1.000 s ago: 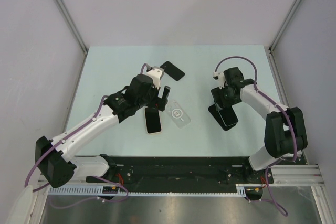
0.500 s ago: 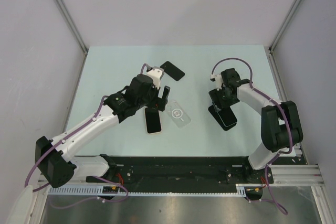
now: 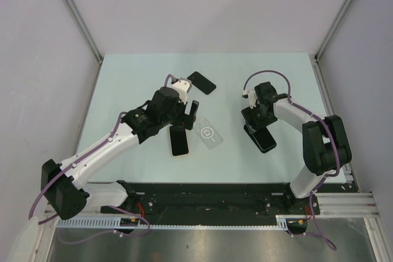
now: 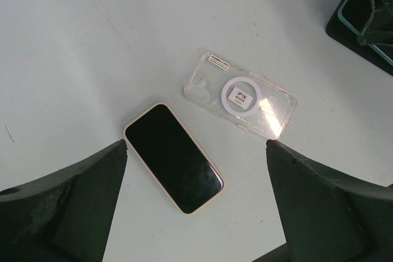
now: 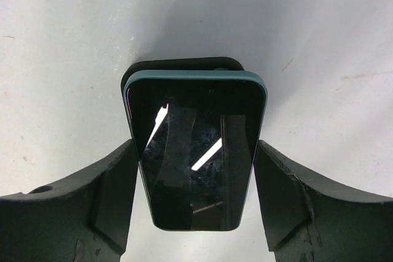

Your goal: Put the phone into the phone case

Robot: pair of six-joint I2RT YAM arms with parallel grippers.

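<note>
Two pincers checked: right gripper clamps teal phone by long edges, centre frame, over black case; rigid, glossy, likely slippery; left gripper spread wide, empty

Pale green desk boxed in by plain grey walls. There's a spare dark phone lying flat, angled, toward the back of the desk.

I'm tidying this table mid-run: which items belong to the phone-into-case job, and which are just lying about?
In the job: teal phone; black case under it.
Lying about, seemingly: cream-edged phone; clear case; dark phone-shaped item farther back.
</note>
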